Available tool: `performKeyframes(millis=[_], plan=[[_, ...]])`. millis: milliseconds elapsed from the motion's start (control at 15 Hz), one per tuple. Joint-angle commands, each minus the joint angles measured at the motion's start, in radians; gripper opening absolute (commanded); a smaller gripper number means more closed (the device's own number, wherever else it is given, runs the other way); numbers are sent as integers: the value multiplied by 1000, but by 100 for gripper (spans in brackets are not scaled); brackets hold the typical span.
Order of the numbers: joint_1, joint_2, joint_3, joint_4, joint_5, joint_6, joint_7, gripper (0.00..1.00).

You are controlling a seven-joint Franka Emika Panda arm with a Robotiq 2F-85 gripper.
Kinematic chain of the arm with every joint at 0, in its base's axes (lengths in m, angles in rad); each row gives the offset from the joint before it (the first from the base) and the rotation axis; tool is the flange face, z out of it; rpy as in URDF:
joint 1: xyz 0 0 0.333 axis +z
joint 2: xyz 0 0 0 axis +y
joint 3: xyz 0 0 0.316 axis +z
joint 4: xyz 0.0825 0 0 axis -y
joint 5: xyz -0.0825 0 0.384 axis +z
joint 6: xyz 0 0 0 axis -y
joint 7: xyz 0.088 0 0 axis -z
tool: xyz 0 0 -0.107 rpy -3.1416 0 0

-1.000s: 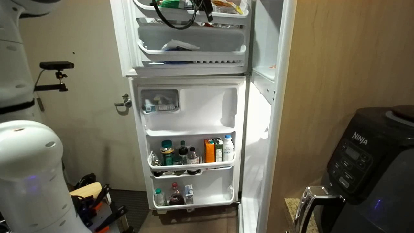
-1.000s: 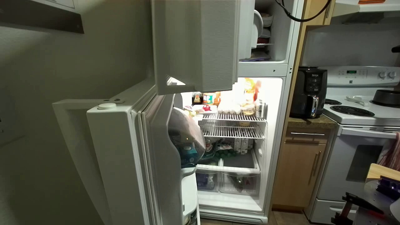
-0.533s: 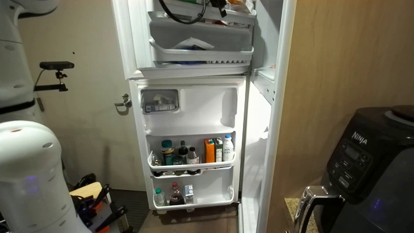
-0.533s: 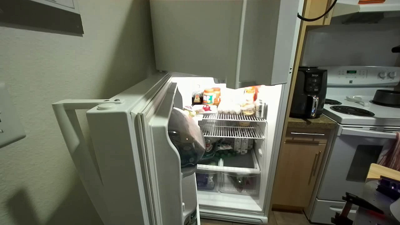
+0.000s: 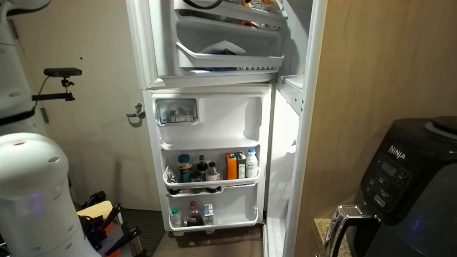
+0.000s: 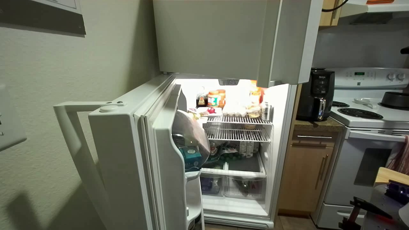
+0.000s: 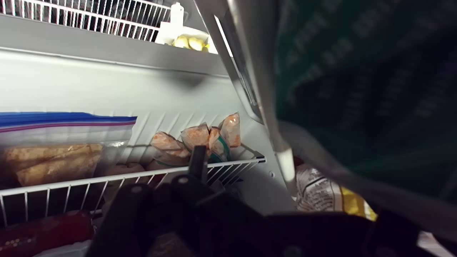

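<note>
Standing ajar, freezer door (image 6: 211,38) lies right of claw (image 7: 199,160) in wrist view, wire rack (image 7: 132,176) running left-right beyond; claw wide open.

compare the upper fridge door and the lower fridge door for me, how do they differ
Opening: the upper door is swung only partway open, while the lower door stands much wider open.
Contents: in an exterior view, the upper door carries what look like packets, while the lower door carries mainly bottles and cartons.
Shared: both are whitish, open and stocked on their inner sides.
</note>
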Motion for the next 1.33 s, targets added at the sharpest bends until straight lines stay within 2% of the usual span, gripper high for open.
performKeyframes(millis=[0,533,933,1267], plan=[[19,-62,21,-26,-64,9,5,100],[32,-114,66,-20,-184,29,26,100],[30,-131,85,-10,-190,34,16,100],[41,-195,86,-42,-126,-39,-40,100]])
